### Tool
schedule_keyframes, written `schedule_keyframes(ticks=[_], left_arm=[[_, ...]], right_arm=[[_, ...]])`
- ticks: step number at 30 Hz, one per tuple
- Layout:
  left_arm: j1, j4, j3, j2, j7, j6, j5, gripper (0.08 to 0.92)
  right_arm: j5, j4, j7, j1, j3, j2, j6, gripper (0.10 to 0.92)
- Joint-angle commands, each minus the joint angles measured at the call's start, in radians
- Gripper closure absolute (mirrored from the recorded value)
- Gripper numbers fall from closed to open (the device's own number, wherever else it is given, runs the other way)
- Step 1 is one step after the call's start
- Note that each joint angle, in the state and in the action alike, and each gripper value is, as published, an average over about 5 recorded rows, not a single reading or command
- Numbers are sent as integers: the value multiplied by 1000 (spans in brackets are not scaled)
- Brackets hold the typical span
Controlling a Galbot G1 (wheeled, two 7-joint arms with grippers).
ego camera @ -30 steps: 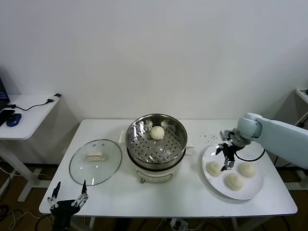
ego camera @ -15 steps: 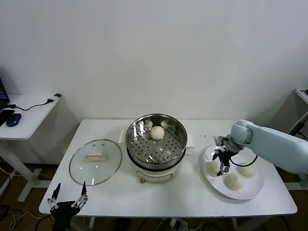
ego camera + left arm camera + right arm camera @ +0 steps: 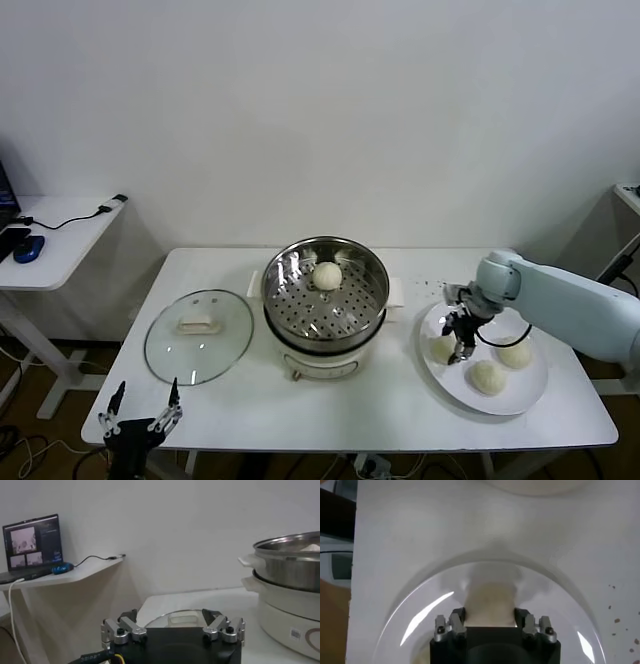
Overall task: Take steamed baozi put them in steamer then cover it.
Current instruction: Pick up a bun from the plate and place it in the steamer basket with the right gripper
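The steel steamer (image 3: 372, 300) stands mid-table on its cream pot base and holds one baozi (image 3: 327, 275). Three baozi lie on a white plate (image 3: 520, 398) at the right. My right gripper (image 3: 461, 338) is down over the plate's left baozi (image 3: 441, 350). In the right wrist view the fingers (image 3: 457, 621) press both sides of that baozi (image 3: 490, 597), which rests on the plate (image 3: 420, 625). The glass cover (image 3: 170, 350) lies flat left of the steamer. My left gripper (image 3: 140, 410) is parked open and empty at the table's front left edge.
Two more baozi (image 3: 514, 352) (image 3: 486, 376) lie right of the right gripper. A side table (image 3: 60, 225) with a laptop and a blue mouse stands far left. Dark crumbs (image 3: 435, 287) dot the table behind the plate.
My right gripper has moved down onto the plate's left baozi and just closed on it. The left arm has not moved.
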Motion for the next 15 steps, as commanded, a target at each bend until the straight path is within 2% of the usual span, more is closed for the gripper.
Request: schedule_keyframes(ticks=[1,9,15], left_arm=[[1,-1,1,1,0,0,-1,177],[0,-4,12,1,1,1,-3,177],[-4,-9,19,1,2,3,-4,177]], right_arm=[[7,-5,-2,10,3,-3,2,396],[124,43,-14,240,-97,-47,12,405],[318,27,-37,589,-311,40,30,406]])
